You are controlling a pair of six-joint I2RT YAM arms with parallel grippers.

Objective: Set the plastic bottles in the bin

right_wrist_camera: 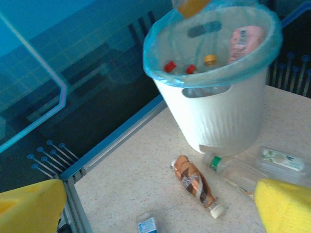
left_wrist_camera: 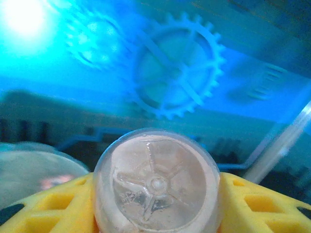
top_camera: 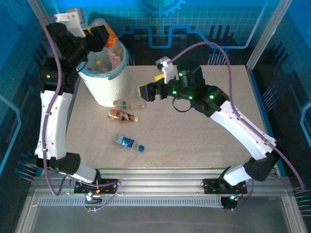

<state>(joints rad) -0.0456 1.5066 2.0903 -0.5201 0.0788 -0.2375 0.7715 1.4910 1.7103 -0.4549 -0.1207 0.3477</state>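
Alignment of bottle over bin is the item to watch. Left hand (top_camera: 102, 35) is raised at the far left and clamps a small clear plastic bottle with an orange label (left_wrist_camera: 155, 187) across its body. The yellow fingers (left_wrist_camera: 243, 204) press on both sides, and the moulded base faces the wrist camera.

From the top view the bottle's long axis is tilted, with the orange part angled down toward the tall round white plastic bin with a light blue liner (top_camera: 104, 90). It sits over the far part of the rim, not plainly over the middle of the mouth. The right wrist view agrees: the orange end hangs just above the liner's far edge. Judgement: letting go probably lands it inside, though a short reach inward would be safer.

Several bottles with red and yellow caps already lie inside the bin.

Right hand (right_wrist_camera: 160, 204) is spread wide with nothing between its fingers. It hovers over the beige speckled surface (top_camera: 194, 136) to the right of the bin, pointing left.

Four bottles are loose on the surface:
- clear bottle with a green cap (top_camera: 130, 103), just beside the bin's foot, long axis running left to right
- brown-labelled bottle (top_camera: 123, 115), next to it
- blue-labelled bottle (top_camera: 129, 142), nearer the arm bases
- clear bottle with a white-and-green label, beside the green-capped one

The right arm is the nearer one to all four.
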